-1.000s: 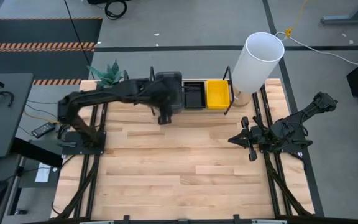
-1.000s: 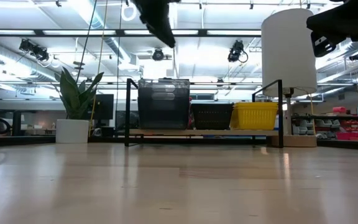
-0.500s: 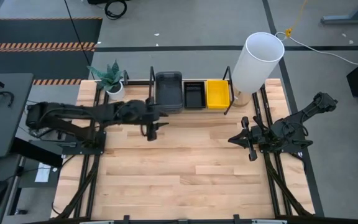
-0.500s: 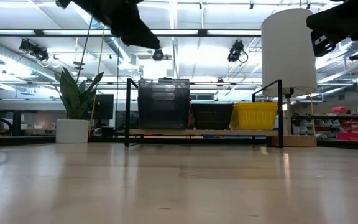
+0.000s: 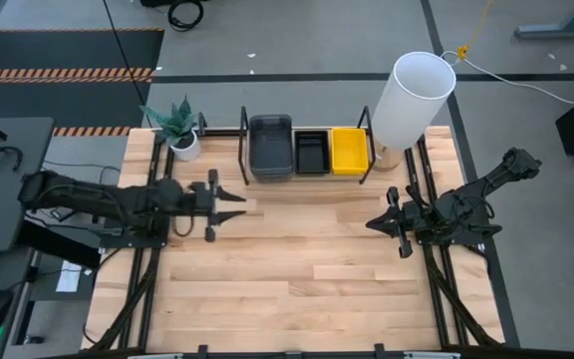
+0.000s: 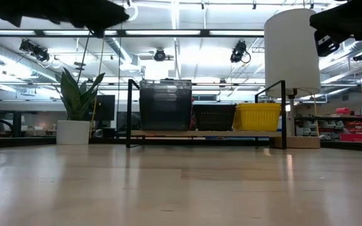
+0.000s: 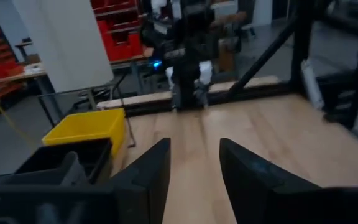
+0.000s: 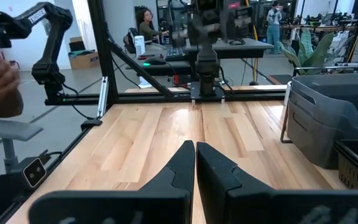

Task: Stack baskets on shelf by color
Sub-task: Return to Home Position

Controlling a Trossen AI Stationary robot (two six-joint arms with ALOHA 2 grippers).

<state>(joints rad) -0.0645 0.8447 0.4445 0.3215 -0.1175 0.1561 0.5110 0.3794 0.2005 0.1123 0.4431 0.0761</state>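
On the shelf (image 5: 307,172) at the table's far edge stand the baskets: a smoky-grey stack (image 5: 270,150) at the left, a black one (image 5: 311,152) in the middle and a yellow one (image 5: 348,150) at the right, all resting on their bottoms on the plank (image 6: 206,133). My left gripper (image 5: 229,204) hovers over the table's left part, level, pointing toward the right edge, open and with nothing in it (image 7: 194,174). At the table's right side my right gripper (image 5: 387,221) waits, shut (image 8: 195,165) and holding nothing.
A tall white cylinder (image 5: 412,100) stands just right of the shelf. At the far left corner is a potted plant (image 5: 175,125). Bare wooden tabletop (image 5: 297,269) lies between the two arms and toward the near edge. A person sits in the room beyond (image 8: 146,25).
My left gripper has drawn back from just in front of the grey stack toward the table's left edge and somewhat nearer, staying at the same height. It has tipped from pointing downward to pointing level. The baskets have stayed where they were on the shelf.
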